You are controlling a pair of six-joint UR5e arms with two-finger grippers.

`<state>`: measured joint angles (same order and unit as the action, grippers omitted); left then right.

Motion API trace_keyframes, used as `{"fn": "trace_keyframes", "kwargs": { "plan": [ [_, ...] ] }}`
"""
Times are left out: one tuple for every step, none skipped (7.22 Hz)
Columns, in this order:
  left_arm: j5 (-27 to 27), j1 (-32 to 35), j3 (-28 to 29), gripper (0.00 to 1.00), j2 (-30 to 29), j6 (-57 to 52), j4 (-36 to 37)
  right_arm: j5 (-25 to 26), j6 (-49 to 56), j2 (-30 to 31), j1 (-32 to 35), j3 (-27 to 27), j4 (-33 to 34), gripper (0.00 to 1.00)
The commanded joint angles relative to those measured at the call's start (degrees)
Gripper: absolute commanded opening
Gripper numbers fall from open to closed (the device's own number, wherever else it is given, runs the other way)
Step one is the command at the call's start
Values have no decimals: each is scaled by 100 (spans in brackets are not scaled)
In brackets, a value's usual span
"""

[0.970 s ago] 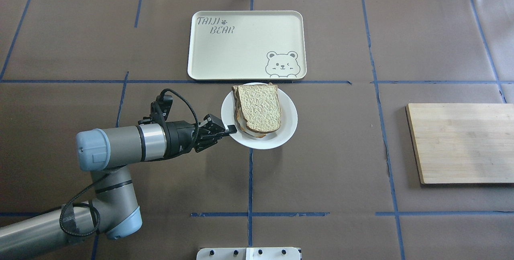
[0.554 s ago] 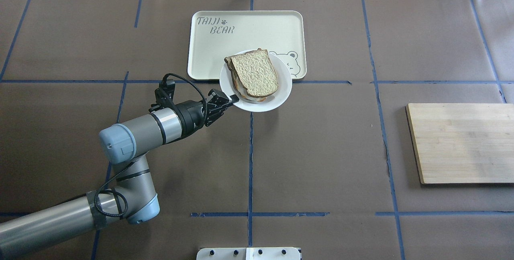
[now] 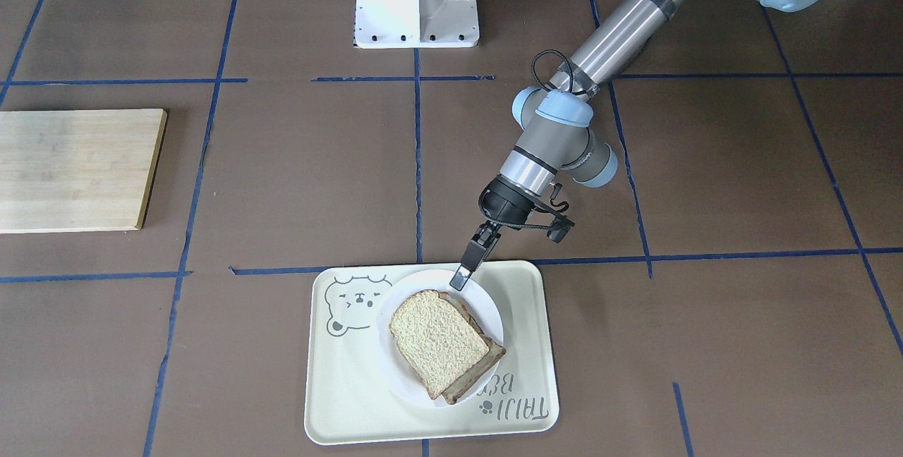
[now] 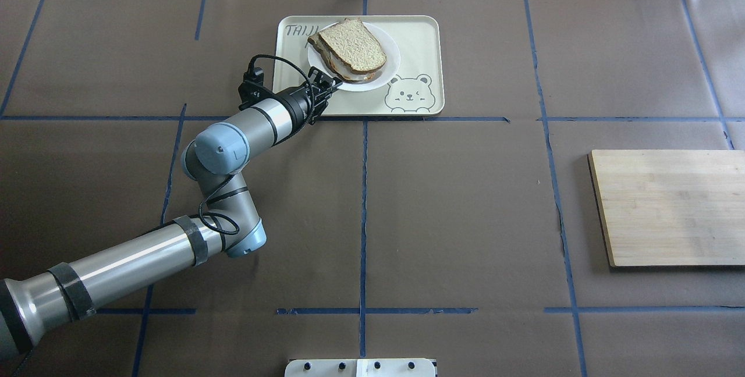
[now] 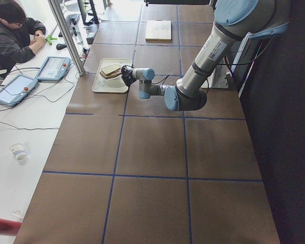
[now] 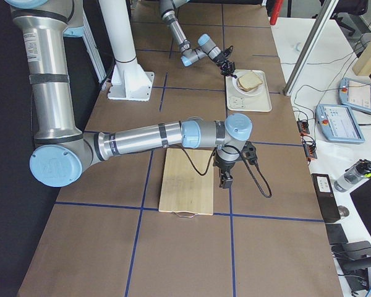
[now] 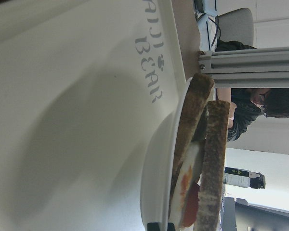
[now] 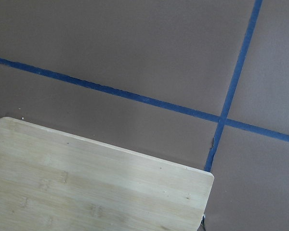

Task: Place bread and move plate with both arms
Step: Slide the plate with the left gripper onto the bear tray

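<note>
**Setting the loaded plate on the tray**

Pinches the near rim of the plate (image 4: 391,66) with the left end effector (image 4: 332,81), fingers pressed together on the edge. Holds the plate over the lettered half of the tray (image 4: 422,36), beside the bear drawing; by the shadow in the wrist view, probably just above the tray, though contact cannot be ruled out. Carries the bread (image 4: 352,45) on that plate, topmost on a stacked sandwich. Cannot tell the state of the right end effector (image 6: 224,180), spread or pressed together: seen only small, hanging over the board (image 4: 669,208), well apart on the counter. Looks like the bread step done and the plate move near its end. Calls next for lowering level until flat, then spreading the fingers and backing off without dragging the rim.
</note>
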<state>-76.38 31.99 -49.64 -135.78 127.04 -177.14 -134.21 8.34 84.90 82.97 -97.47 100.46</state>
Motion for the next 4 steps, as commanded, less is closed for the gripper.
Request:
{"fn": "trace_keyframes", "kwargs": {
  "plan": [
    [-43, 96, 60, 99, 7, -47, 13, 0, 1, 0, 0, 0, 0, 100],
    [-557, 305, -18, 100, 103, -82, 126, 0, 1, 0, 0, 0, 0, 100],
    [-1397, 656, -576, 100, 469, -91, 737, 0, 1, 0, 0, 0, 0, 100],
    [-2267, 1059, -1426, 100, 926, -474, 1456, 0, 1, 0, 0, 0, 0, 100]
  ]
}}
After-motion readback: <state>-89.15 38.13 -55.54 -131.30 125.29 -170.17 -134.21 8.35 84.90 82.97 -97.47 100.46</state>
